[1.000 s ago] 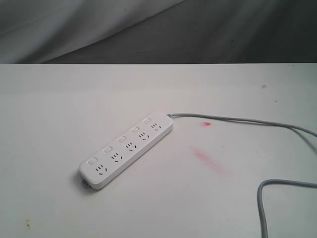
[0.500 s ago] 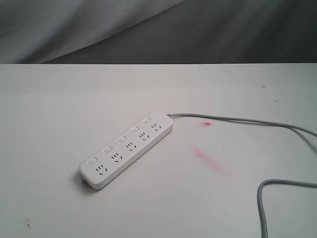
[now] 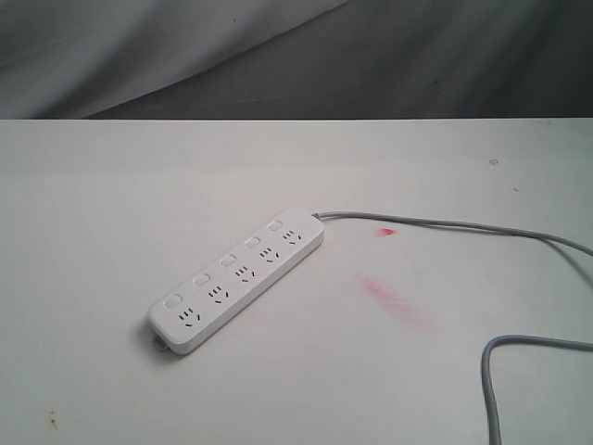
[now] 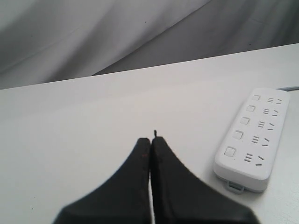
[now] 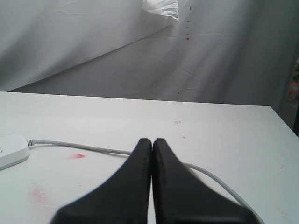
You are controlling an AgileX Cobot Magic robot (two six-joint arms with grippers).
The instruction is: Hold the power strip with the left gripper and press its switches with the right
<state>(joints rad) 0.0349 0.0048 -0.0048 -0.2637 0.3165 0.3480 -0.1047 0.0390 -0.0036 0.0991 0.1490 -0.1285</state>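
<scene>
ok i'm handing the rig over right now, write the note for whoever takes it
Left end effector: shut, empty, clear of the power strip.
Right end effector: shut, empty, with the grey cord running across the table beyond its tips.
The strip lies flat and diagonal on the table, sockets up, untouched. Neither arm shows in the exterior view.
Done: nothing.
Left: hold the strip with the left, then press the five switches with the right.
</scene>
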